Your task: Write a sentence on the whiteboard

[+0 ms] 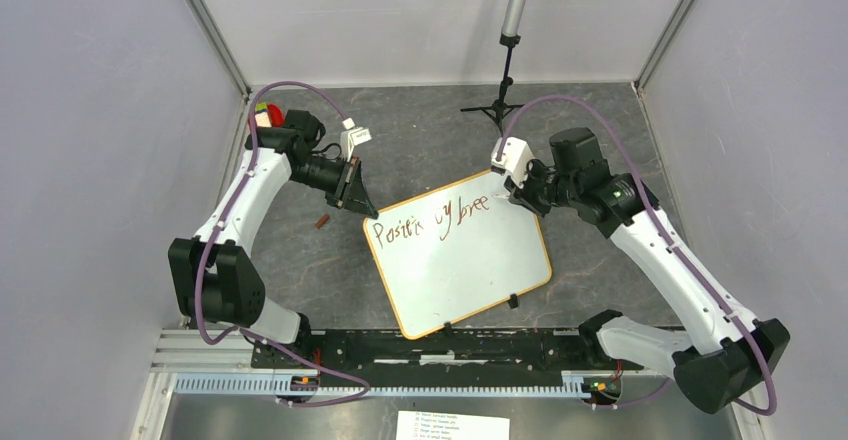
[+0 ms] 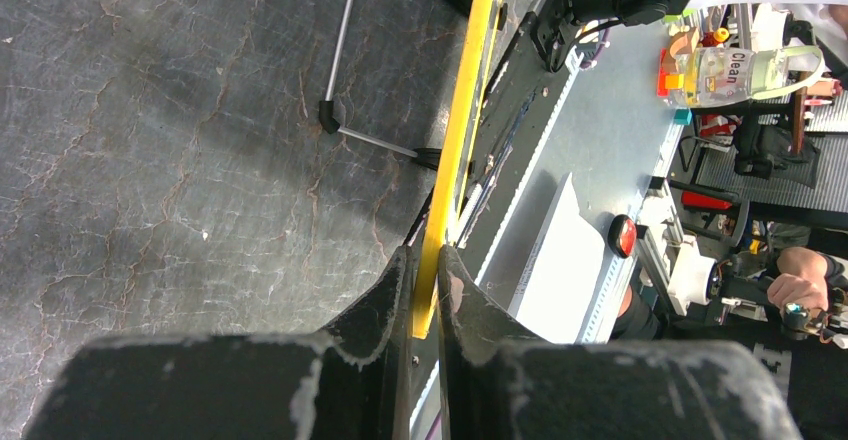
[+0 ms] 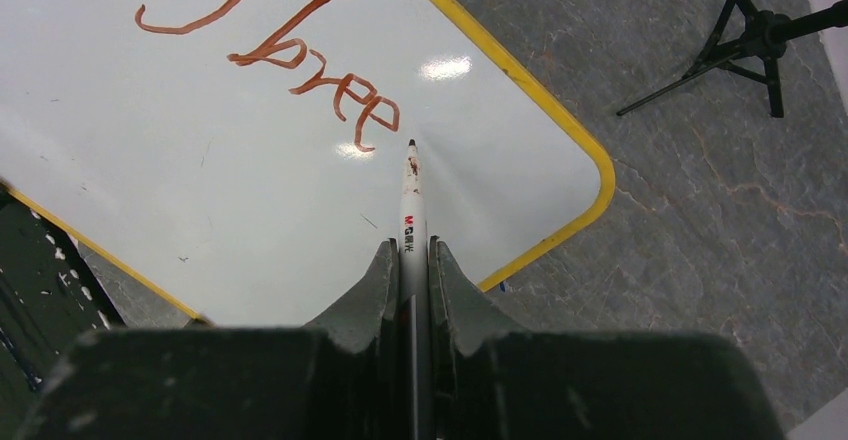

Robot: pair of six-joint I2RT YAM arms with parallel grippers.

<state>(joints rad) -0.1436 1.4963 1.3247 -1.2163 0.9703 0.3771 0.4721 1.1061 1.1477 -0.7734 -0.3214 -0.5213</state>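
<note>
**Left pincer** (image 2: 425, 260): closed on the yellow rim of the whiteboard (image 1: 460, 260), with one finger on each face of the edge. The rim runs straight ahead from between the fingertips. In the top view the grip sits at one corner of the board, and the rest of the board stretches away from this pincer toward the other arm.

**Right pincer** (image 3: 410, 250): clamped on a marker (image 3: 411, 195), which projects straight ahead of the fingertips with its tip aimed at the board. The white surface lies ahead of and beneath the fingers, and a rounded corner of the board is off to their right.

**Sentence** (image 3: 300, 70): brownish-red handwriting, ahead and to the left of the marker tip. The last letters read "bree", and the final "e" is just beside the tip (whether the tip touches the surface cannot be told). The top view shows a single line starting "Posit"; its middle letters are unclear.

**Other items:**
- The board is propped up above the table (image 1: 620, 130), skewed, between the two pincers.
- A black clip (image 1: 513, 301) sits on the board edge away from both pincers.
- A tripod stand (image 3: 745, 40) stands ahead and to the right of the right pincer, well apart from the board.
</note>
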